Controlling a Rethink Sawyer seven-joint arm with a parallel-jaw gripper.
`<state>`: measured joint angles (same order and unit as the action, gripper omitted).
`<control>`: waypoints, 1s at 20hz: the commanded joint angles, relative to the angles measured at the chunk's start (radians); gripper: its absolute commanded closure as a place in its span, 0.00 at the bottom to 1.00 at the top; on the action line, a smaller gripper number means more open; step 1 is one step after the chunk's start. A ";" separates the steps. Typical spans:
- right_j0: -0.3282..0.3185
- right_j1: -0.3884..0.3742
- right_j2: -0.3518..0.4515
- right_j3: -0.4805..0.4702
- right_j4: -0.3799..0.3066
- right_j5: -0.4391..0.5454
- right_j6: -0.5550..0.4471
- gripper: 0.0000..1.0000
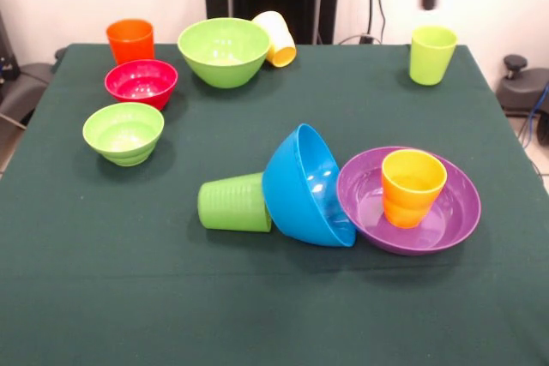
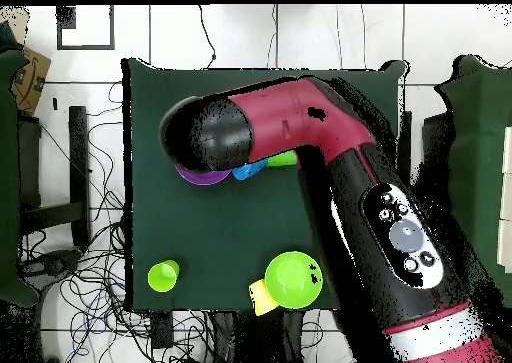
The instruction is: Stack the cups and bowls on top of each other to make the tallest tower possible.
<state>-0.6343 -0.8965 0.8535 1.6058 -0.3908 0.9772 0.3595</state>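
Ten pieces: five cups and five bowls spread over the dark green worktop.
Upper left, front view: orange cup upright; red bowl just in front of it; small green bowl lower still. All three are open side up.
Top centre: large green bowl upright, with the pale yellow cup lying on its side against the bowl's rim.
Upper right: yellow-green cup upright, well apart from everything else.
Lower centre: ribbed green cup on its side, touching the blue bowl. That bowl is tipped up on edge, with its opening turned toward the purple bowl and leaning on its rim.
Tower: only one pairing, the orange-yellow cup standing open side up inside the purple bowl.
Jaws: two dark tips hang at the top right edge of the front view, with a gap between them and nothing held.
Arm: in the overhead view it lies across the upper and right parts of the worktop and hides most of the purple, blue and green cluster.
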 commanded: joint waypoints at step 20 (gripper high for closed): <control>0.266 -0.056 -0.289 -0.199 -0.181 -0.211 0.523 0.00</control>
<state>-0.4410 -0.9590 0.6786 1.4908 -0.5008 0.8572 0.5665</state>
